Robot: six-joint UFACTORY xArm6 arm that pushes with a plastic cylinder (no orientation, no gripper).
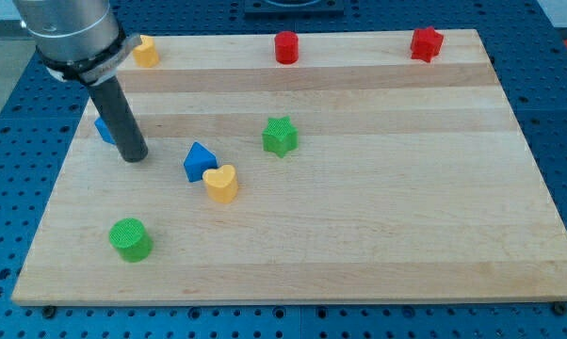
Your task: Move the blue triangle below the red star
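Camera view gave you the whole wooden board (359, 226) on its blue pegboard bench (10, 188). There was no gripper to report as released or clenched; the arm ended in a dark rod, and my tip (133, 156) rested on the board at the left side. Just behind the rod, partly hidden, you could see a second blue block (104, 129) whose shape could not be made out. The blue triangle (199, 161) lay a little to the right of my tip, not touching it, with the yellow heart (221, 183) right against its near right corner. The green star (280, 136) sat further right. The red star (426, 43) was well apart, at the far right edge, the red cylinder (285, 47) at the far middle, another yellow block (146, 51) at the far left, and the green cylinder (131, 239) near left.
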